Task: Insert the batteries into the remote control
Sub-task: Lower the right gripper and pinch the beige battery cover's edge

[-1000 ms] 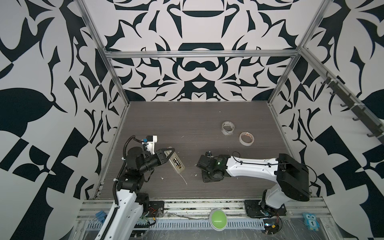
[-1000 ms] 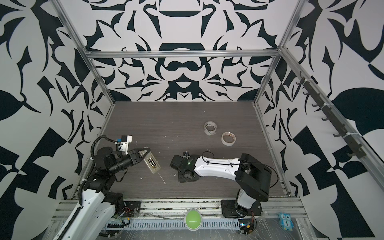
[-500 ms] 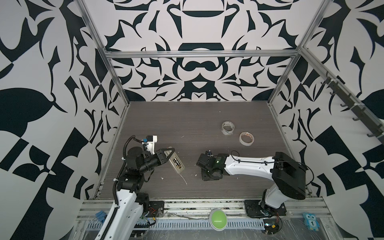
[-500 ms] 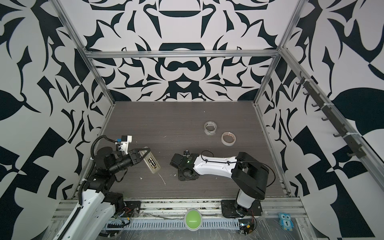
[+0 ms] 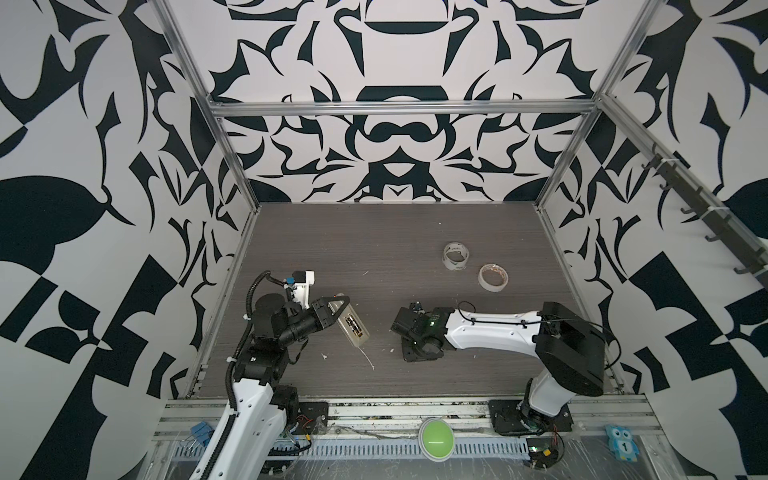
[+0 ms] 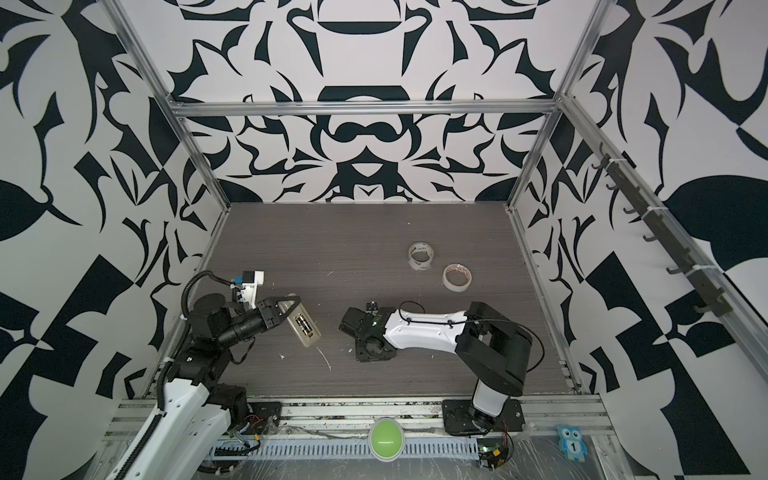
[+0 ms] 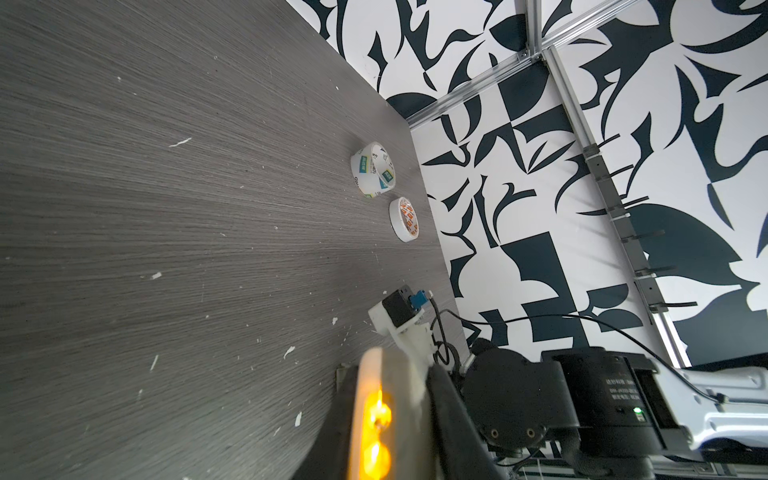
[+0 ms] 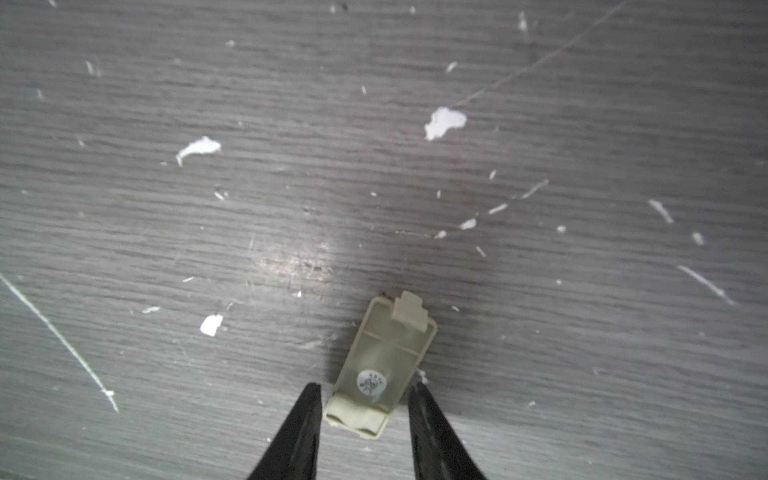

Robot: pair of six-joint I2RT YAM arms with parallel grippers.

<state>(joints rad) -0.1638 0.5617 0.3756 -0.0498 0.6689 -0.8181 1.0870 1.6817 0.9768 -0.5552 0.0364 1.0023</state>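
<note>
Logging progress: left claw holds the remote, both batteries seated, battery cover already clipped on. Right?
The cover is not on: the right wrist view shows it lying on the table between the open fingers of the right claw. The left claw does hold the remote control, batteries seated.

Tabletop: dark grey wood-grain tabletop (image 5: 353, 249), speckled with small white flecks.
Tape: white printed tape roll (image 5: 456, 256) and cream tape roll (image 5: 493, 277), near each other but apart, right of centre.
Button: round green dome button (image 5: 436, 439), bottom centre.
Walls: black-and-white patterned walls (image 5: 399, 62).
</note>
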